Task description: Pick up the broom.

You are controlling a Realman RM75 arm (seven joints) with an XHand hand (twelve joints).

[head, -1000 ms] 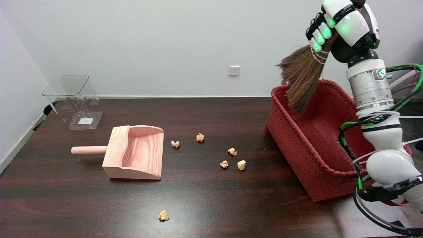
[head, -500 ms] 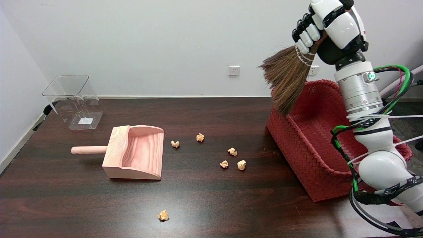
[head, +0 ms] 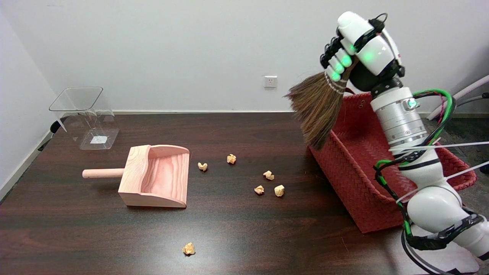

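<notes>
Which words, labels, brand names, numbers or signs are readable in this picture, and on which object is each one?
No text is readable in the head view.
White label inside the clear plastic container: too small to read.
Wall socket: no legible marking.
Red mark on the right hand, which grips the broom: too small to read.
Red woven basket, wooden dustpan: no text visible.

A wooden dustpan (head: 154, 176) lies left of centre on the dark table (head: 237, 229), with crumpled paper scraps (head: 269, 175) scattered to its right. A clear plastic bin (head: 85, 116) stands at the far left, a red woven basket (head: 366, 179) at the right.
</notes>
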